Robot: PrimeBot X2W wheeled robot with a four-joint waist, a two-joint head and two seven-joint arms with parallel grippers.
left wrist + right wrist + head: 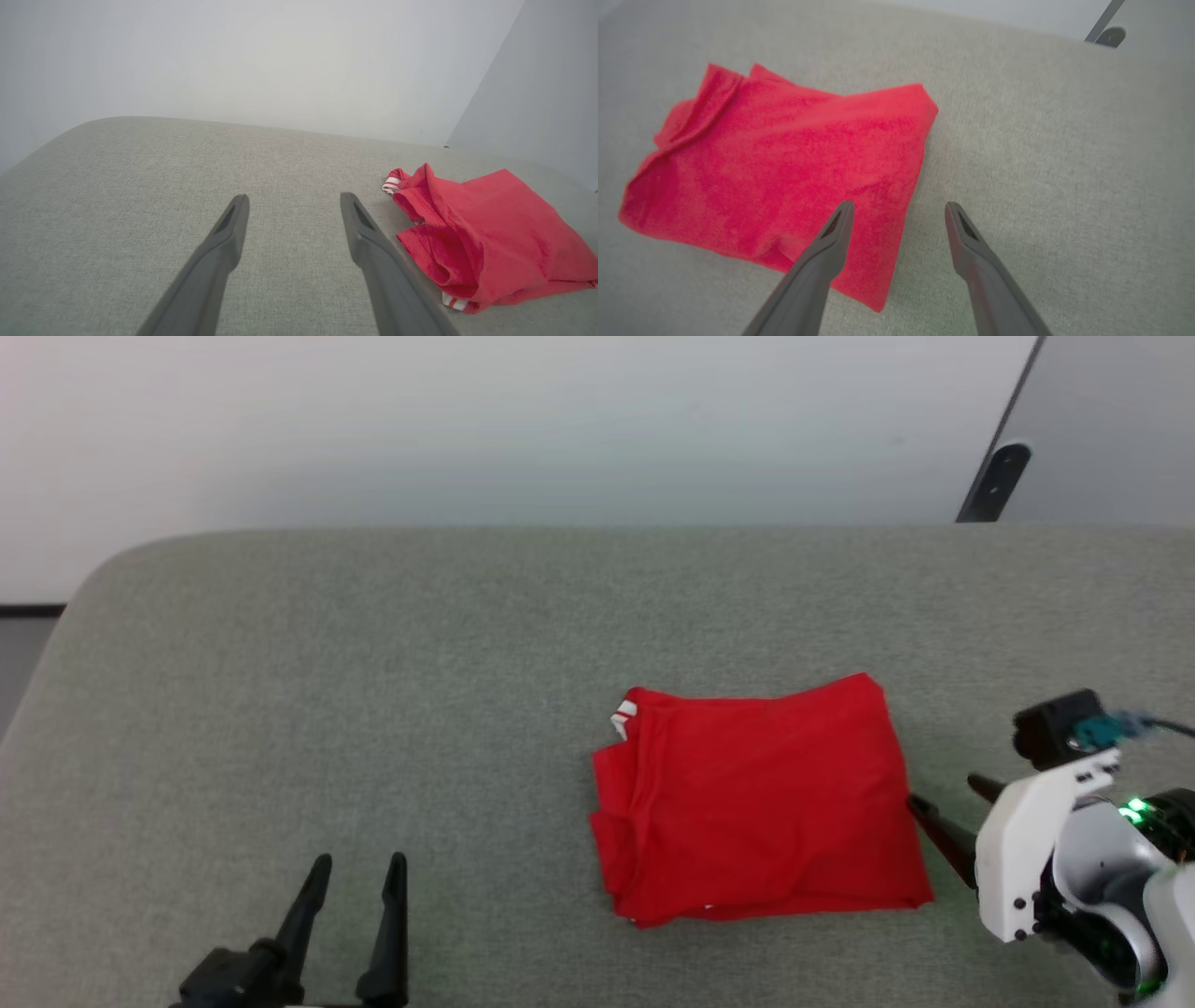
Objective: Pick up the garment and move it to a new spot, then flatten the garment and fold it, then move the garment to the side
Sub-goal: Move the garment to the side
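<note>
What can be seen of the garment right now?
The garment is bright red soft knit, folded into a rough rectangle with rumpled layers on its left side. White red-striped trim peeks out there. It lies flat on the grey fabric surface. The open right gripper is at its right edge; contact unclear.

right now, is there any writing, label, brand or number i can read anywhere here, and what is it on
No readable text anywhere in these views.
The folded red shirt: no print or tag, only a red-and-white striped band.
The grey fabric surface: plain.
The white wrist housing on the right arm: a green light, no lettering.
</note>
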